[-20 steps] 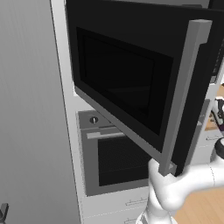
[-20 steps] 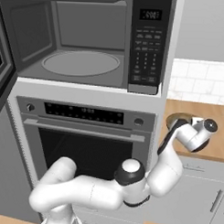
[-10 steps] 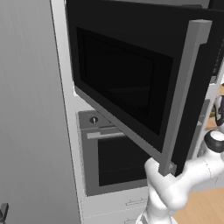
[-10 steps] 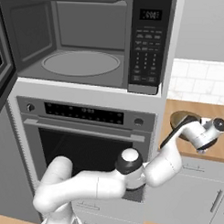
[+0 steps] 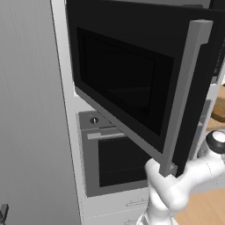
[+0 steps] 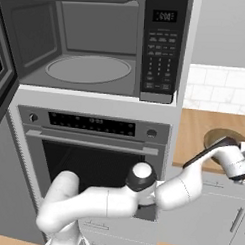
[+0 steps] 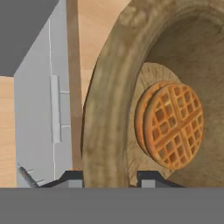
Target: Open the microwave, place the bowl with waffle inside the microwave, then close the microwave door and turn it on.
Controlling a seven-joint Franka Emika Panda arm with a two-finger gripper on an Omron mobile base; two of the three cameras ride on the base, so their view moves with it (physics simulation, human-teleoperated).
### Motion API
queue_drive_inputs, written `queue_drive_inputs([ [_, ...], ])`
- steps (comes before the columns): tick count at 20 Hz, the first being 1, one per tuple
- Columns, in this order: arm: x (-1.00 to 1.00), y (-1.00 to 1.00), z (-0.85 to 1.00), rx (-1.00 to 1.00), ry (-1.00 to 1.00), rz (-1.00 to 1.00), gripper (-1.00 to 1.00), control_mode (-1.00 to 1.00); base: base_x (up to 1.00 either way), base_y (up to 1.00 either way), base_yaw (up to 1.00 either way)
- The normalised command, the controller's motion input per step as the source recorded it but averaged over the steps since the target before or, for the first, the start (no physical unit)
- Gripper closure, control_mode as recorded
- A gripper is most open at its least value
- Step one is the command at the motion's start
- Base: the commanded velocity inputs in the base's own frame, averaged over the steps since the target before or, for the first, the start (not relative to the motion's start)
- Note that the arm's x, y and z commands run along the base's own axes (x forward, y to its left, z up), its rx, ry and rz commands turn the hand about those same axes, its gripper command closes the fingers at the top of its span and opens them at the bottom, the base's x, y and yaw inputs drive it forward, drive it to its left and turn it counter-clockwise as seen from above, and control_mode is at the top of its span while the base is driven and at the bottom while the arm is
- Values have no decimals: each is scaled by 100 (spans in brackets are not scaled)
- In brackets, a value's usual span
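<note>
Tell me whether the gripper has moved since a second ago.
Yes. In the right base view the gripper has shifted rightward along the wooden counter, away from the oven, and its fingers now straddle the bowl rim.

One microwave point(image 6: 97, 43), one microwave door point(image 5: 132, 83) swung open, one oven point(image 6: 93, 143) below it, one bowl point(image 7: 144, 92) straddled at its rim by the tool point(image 7: 109, 178), one waffle point(image 7: 173, 127) inside the bowl, one wooden desk point(image 6: 199, 132).
</note>
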Motion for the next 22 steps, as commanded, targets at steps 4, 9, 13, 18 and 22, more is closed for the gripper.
queue_drive_inputs([
  [4, -100, -44, 28, -3, -12, 0, 100, -100, 0, 0, 0],
  [9, -100, -29, 14, -9, -14, 2, 100, -100, 0, 0, 0],
  [13, -100, -3, 16, -18, -15, 7, 100, -100, 0, 0, 0],
  [18, -100, 42, 38, -27, -11, 10, 100, -100, 0, 0, 0],
  [22, -100, 99, 53, -21, -4, 6, 100, -100, 0, 0, 0],
])
